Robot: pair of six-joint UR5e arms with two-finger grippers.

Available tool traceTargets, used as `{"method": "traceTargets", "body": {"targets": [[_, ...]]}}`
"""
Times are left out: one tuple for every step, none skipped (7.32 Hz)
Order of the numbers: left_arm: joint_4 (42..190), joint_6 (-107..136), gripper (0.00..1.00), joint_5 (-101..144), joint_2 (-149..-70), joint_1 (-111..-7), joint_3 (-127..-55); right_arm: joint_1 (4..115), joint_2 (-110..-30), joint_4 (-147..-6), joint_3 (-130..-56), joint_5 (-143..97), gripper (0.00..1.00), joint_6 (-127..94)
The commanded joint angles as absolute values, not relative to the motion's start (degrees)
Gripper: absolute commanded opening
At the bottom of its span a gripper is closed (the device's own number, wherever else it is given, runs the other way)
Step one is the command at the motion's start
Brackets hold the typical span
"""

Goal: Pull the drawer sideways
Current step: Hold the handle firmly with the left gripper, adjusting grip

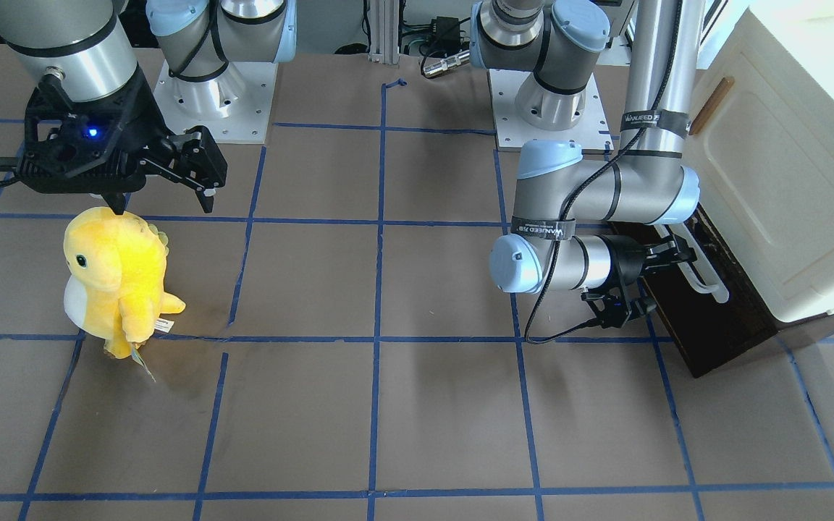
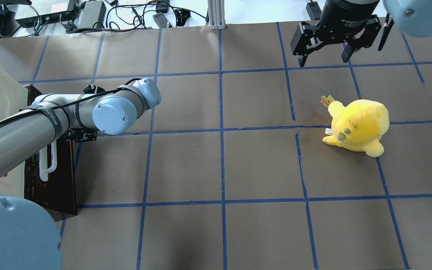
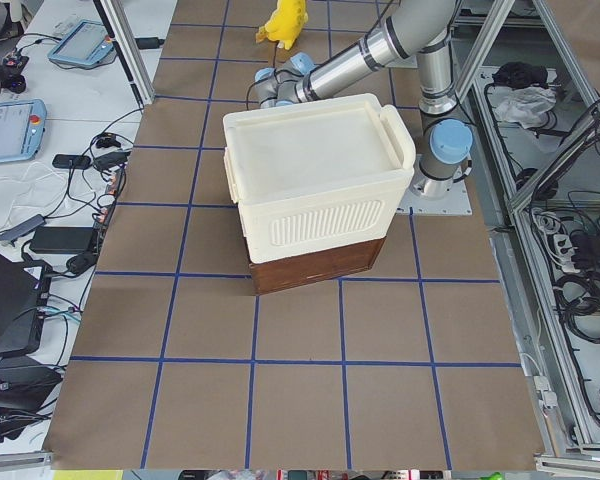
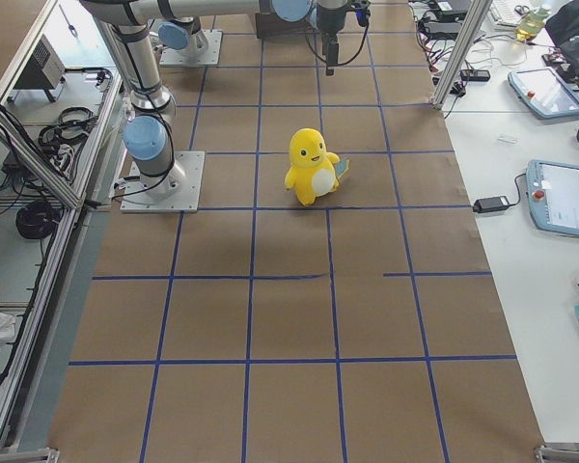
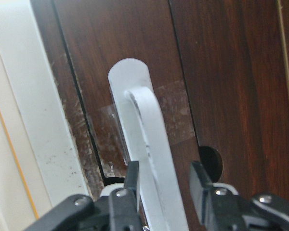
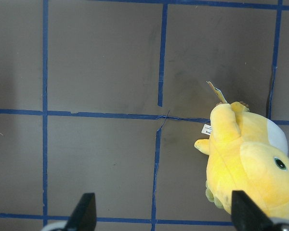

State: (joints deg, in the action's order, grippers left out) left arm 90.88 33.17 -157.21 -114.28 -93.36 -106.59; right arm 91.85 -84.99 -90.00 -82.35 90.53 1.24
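Front view: the drawer sits at 3 o'clock beneath the cream cabinet, with the left gripper at its white handle. Overhead: the right gripper hangs spread wide at 1 o'clock. Left wrist view: narrow jaws straddle the handle, with a slight gap on one side.

Lettering is showing on both robot arms.
Black fabric straps wrapping the left arm's grey tubes are reading "WANJEED"; the round black body of the right gripper is carrying white "Adaptive", the rest being too blurred.
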Motion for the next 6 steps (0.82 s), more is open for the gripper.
{"method": "traceTargets", "body": {"targets": [[90.9,33.2,0.31,-157.1,-114.3,-93.3,-106.5,91.8,-85.0,-90.0,-82.4,90.5,1.0,1.2],[90.9,33.3,0.31,-157.1,-114.3,-93.3,-106.5,91.8,-85.0,-90.0,-82.4,90.5,1.0,1.2],[90.9,33.2,0.3,-157.1,-114.3,-93.3,-106.4,91.8,-85.0,-90.0,-82.4,90.5,1.0,1.2],[90.9,33.1,0.31,-157.1,-114.2,-93.3,-106.3,91.8,-85.0,-90.0,-82.4,90.5,1.0,1.2],[90.7,32.9,0.31,-157.1,-114.2,-93.3,-106.1,91.8,-85.0,-90.0,-82.4,90.5,1.0,1.2],[90.5,32.8,0.3,-157.1,-114.3,-93.3,-106.0,91.8,-85.0,-90.0,-82.4,90.5,1.0,1.2]]}}
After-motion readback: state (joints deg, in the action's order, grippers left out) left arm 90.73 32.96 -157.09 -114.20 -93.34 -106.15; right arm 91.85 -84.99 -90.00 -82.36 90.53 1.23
